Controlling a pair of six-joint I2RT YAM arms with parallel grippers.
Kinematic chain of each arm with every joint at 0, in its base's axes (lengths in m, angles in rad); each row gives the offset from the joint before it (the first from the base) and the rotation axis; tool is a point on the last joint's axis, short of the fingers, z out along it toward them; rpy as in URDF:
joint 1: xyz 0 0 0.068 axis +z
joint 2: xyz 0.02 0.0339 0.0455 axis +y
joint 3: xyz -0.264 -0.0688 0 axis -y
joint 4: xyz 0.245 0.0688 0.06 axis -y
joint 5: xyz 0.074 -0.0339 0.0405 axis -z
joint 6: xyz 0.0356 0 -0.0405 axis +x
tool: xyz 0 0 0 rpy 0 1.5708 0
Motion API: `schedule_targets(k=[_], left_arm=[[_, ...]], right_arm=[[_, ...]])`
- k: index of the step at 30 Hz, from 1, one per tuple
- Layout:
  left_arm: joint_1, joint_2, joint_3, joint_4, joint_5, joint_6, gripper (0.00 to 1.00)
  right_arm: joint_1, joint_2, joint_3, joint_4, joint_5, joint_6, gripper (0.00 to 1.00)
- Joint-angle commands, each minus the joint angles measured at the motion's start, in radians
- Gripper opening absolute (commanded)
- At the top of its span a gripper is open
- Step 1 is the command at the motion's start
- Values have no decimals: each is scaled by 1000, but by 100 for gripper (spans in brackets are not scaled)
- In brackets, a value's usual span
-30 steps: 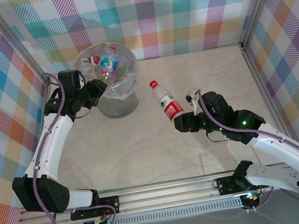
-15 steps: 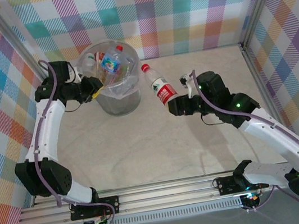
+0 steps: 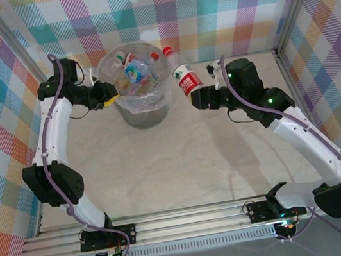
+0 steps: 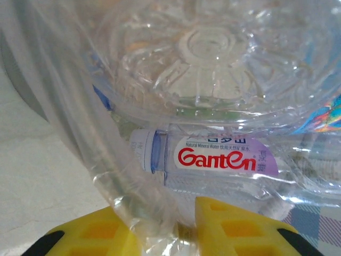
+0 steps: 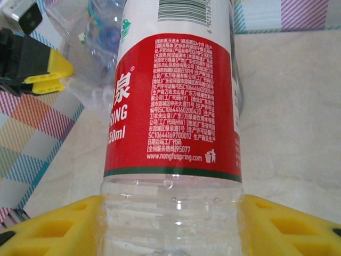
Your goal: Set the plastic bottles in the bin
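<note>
light: bright, even | shadows: faint, soft | glare: specks on bin (image 3: pixel 142 114) liner | focus: wrist foregrounds soft

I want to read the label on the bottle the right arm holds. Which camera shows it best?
The right wrist view: the red-labelled bottle sits close up, clamped in the right gripper, print sharp. The top external view shows the whole bottle, small, cap toward the bin.

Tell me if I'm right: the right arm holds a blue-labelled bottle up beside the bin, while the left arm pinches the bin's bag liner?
Not quite: the label on the bottle is red, not blue; the right wrist view shows it. Otherwise yes: the right gripper holds it beside the bin, and the left gripper pinches the bag liner.
</note>
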Motion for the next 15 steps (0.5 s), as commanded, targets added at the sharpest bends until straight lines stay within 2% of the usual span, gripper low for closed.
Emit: schedule_targets(k=[1, 3, 10, 15], left_arm=[[-2, 68, 37, -129, 14, 61, 34], [0, 81, 75, -136, -1, 60, 42], [2, 123, 137, -136, -8, 52, 53], [1, 91, 136, -98, 11, 24, 72]], right_arm=[[-14, 62, 84, 15, -44, -52, 58], [-27, 106, 121, 20, -67, -60, 58], [-59, 248, 223, 42, -130, -58, 58], [-61, 332, 277, 59, -145, -55, 58]])
